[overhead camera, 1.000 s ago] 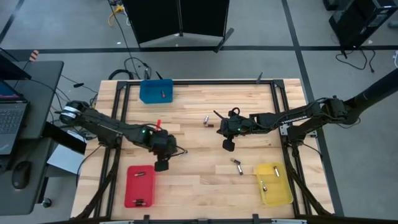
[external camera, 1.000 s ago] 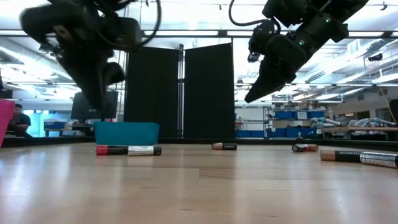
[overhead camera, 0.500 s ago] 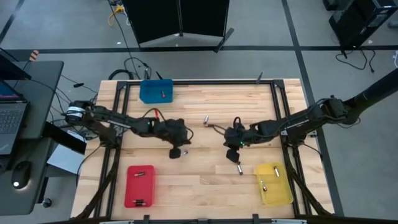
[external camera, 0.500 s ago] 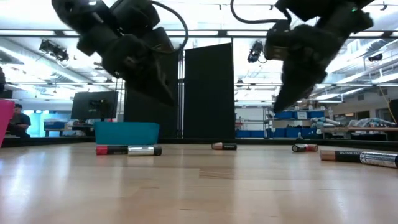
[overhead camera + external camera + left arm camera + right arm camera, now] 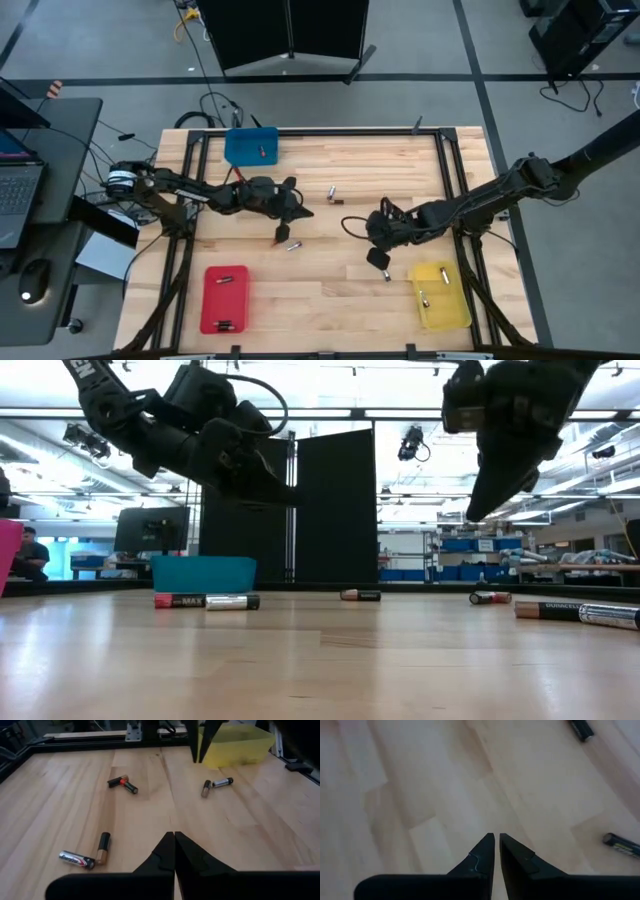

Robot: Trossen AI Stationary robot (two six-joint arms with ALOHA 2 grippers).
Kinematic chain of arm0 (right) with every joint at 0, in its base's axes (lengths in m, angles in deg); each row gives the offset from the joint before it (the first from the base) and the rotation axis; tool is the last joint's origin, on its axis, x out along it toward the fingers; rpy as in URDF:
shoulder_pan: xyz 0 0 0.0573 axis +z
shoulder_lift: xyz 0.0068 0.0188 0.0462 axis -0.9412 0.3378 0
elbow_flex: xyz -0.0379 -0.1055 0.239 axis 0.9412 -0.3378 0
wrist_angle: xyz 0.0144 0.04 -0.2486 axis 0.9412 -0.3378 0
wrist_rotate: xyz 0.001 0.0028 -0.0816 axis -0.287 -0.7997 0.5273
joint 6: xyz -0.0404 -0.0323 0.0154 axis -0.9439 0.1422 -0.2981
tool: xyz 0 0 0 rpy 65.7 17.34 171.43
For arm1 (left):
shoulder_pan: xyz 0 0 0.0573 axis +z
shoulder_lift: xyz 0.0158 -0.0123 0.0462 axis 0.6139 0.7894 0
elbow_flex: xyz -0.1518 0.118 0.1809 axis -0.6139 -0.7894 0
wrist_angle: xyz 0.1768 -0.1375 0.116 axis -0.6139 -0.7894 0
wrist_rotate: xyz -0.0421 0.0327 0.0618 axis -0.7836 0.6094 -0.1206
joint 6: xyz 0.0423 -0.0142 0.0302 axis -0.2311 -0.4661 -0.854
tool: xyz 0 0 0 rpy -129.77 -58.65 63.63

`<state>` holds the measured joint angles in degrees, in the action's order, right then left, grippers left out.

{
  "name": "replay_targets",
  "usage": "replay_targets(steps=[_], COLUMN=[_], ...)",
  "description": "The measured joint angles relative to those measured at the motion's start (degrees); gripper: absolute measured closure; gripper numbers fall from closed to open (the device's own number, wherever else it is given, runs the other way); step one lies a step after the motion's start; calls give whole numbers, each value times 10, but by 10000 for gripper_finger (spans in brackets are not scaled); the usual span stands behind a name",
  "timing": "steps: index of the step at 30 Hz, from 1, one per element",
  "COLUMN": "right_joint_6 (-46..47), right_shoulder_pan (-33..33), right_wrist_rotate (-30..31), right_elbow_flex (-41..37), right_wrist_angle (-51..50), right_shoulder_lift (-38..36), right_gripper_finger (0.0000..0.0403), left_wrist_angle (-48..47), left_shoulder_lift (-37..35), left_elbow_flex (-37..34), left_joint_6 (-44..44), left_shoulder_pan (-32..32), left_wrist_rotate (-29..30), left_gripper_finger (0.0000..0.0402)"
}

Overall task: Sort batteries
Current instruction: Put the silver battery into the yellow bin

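Several small batteries lie on their sides on the wooden table: a pair (image 5: 288, 239) near the middle, a pair (image 5: 335, 194) farther back, and a pair (image 5: 384, 268) by the yellow tray (image 5: 452, 308). My left gripper (image 5: 300, 212) hangs shut above the table, pointing almost level toward the right edge, with the middle pair (image 5: 85, 858) just below it. My right gripper (image 5: 378, 258) slants down above the pair (image 5: 216, 783) by the yellow tray. Its fingers (image 5: 496, 838) are a narrow gap apart, with nothing between them.
A blue tray (image 5: 250, 147) holding one battery stands at the far left. A red tray (image 5: 224, 297) with two batteries is near left, and the yellow tray holds two. Bare wood lies between the two grippers.
My left gripper has swung from over bare table near the red tray toward the table's middle and far side, tipping up from pointing down to almost level. My right gripper has moved toward the near edge and the yellow tray. No battery has moved.
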<state>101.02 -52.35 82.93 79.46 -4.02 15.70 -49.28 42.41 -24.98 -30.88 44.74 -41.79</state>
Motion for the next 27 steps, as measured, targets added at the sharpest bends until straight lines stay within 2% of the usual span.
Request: replay_targets(steps=[9,17,24,27], right_joint_6=[68,75,104,152], right_shoulder_pan=[44,49,46,41], right_wrist_rotate=[-15,-31,-59,-102], right_elbow_flex=[3,3,3,3], right_wrist_angle=[16,21,6,-2], right_shoulder_lift=[15,65,68,72], right_gripper_finger=[363,359,291,260], left_wrist_angle=[40,40,39,39], left_shoulder_lift=[0,0,0,0], left_elbow_flex=[-31,-32,-32,-32], left_joint_6=[-1,0,2,4], left_shoulder_pan=[7,6,6,6], left_wrist_rotate=[-1,-1,-1,-1], left_gripper_finger=[395,395,392,392])
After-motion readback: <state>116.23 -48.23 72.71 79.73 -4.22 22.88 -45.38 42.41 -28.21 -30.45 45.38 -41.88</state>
